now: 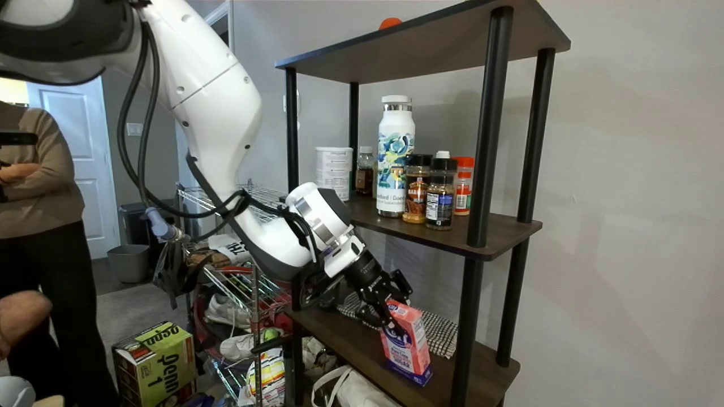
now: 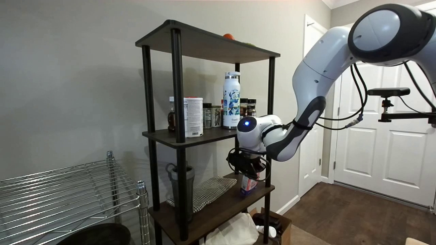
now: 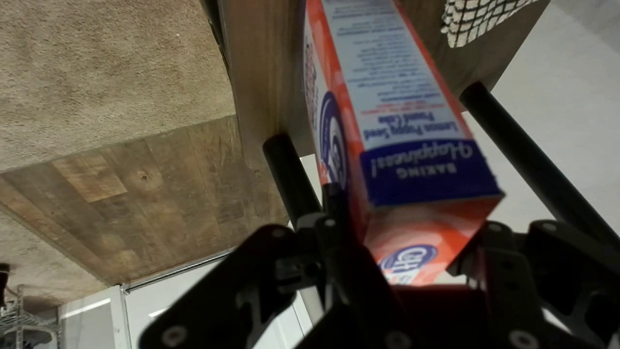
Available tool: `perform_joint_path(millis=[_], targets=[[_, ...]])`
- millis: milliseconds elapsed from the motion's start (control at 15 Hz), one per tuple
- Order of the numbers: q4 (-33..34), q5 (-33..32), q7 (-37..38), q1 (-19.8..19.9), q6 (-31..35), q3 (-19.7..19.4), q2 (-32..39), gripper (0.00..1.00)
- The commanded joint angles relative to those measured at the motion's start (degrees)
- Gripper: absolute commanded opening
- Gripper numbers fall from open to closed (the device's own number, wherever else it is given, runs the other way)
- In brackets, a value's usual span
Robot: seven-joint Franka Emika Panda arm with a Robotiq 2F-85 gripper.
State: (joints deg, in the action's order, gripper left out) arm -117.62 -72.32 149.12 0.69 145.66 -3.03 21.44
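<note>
Black two-finger gripper [image 1: 400, 315] clamped on pink-and-blue cardboard sugar box [image 1: 408, 351] near its top end. Box tilted, at the dark brown wood-look lower shelf [image 1: 362, 349]; can't tell if its base touches. Black-and-white checkered cloth [image 1: 441, 334] just beside; white patterned cylindrical bottle [image 1: 395, 158] on dark brown middle shelf [image 1: 507, 228].

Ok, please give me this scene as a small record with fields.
Grip: gripper closed on the upper end of the sugar box
Box pose: tilted
Below it: shelf board; whether the base touches it is unclear
Same board: checkered cloth
Higher up: patterned white bottle, spice jars, white canister
Topmost: round orange-red thing, partly hidden
</note>
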Motion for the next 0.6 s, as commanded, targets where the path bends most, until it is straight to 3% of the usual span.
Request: perform_joint_path(millis=[0,400,467,533], targets=[[-1.3,0.1,-0.2,0.4,2.0,-0.2,-0.9,0.11],[-2.6,0.0,-0.2,0.1,2.1,-0.1,-1.9,0.11],[-2.7,0.2,-0.1,0.1,1.8,-0.1,-2.3,0.6],[-3.0,0.0,-0.1,0.0,1.7,-0.2,-2.9,0.62]])
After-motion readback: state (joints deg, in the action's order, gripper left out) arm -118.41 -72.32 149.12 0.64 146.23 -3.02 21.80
